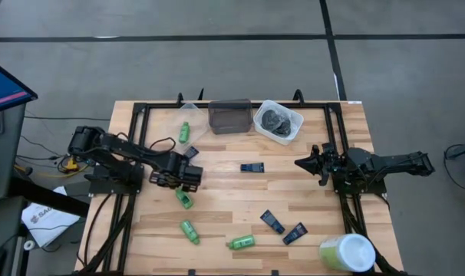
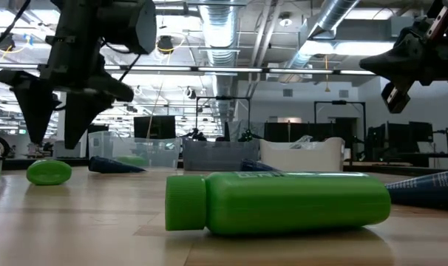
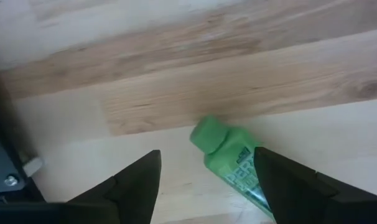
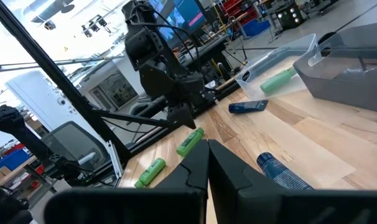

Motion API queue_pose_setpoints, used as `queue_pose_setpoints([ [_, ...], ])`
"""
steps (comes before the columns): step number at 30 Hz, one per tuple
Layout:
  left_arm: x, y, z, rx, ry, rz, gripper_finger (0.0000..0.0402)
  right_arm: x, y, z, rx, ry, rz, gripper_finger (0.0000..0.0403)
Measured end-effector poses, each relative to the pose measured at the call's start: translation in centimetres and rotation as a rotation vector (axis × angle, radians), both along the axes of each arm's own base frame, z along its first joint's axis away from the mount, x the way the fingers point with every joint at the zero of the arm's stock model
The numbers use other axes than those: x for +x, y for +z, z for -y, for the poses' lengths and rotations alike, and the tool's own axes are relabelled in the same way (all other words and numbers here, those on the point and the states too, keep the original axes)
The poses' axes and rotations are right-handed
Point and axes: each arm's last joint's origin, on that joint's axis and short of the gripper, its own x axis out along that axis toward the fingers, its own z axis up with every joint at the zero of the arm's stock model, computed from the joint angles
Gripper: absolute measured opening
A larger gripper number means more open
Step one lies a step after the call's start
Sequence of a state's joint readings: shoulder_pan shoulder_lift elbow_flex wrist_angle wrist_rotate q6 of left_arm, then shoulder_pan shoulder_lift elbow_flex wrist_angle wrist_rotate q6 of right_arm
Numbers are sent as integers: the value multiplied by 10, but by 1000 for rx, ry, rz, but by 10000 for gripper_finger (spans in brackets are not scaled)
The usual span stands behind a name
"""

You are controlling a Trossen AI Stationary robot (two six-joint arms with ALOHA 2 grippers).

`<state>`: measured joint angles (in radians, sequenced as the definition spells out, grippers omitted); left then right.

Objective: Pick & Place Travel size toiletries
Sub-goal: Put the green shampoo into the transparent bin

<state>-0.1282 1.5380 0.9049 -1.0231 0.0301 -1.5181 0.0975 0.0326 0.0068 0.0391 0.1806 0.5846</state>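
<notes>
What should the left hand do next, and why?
Probably lower straight down and close. The left hand hovers open above a green bottle, and the wrist view shows that bottle lying on the table between the fingers, slightly toward one side, so a small centering nudge may help.

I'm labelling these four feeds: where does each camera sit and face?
High: overhead, straight down on the table; both arms.
Low: tabletop height, looking across; green bottle up close, both hands overhead.
Left wrist: looks down past the open left hand at a bottle.
Right wrist: looks across the table past the shut right hand.
Shared: the right wrist view sees the left arm too.
</notes>
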Motion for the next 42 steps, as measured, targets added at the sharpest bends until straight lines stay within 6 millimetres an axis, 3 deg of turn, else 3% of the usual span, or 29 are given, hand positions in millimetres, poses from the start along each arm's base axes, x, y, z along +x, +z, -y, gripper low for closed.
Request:
queue_pose_setpoints([
  [7,19,-18,4,-9,-3,69,243,0,0,0,0,0,0,0],
  [11,20,-14,2,1,3,98,243,0,0,0,0,0,0,0],
  [16,17,4,-8,14,2,186,239,0,0,0,0,0,0,0],
  [28,-7,50,0,105,-890,364,237,0,0,0,0,-1,0,0],
  [35,-10,54,6,147,-1437,364,241,0,0,0,0,-1,0,0],
  [42,-13,48,6,145,-1786,337,252,0,0,0,0,-1,0,0],
])
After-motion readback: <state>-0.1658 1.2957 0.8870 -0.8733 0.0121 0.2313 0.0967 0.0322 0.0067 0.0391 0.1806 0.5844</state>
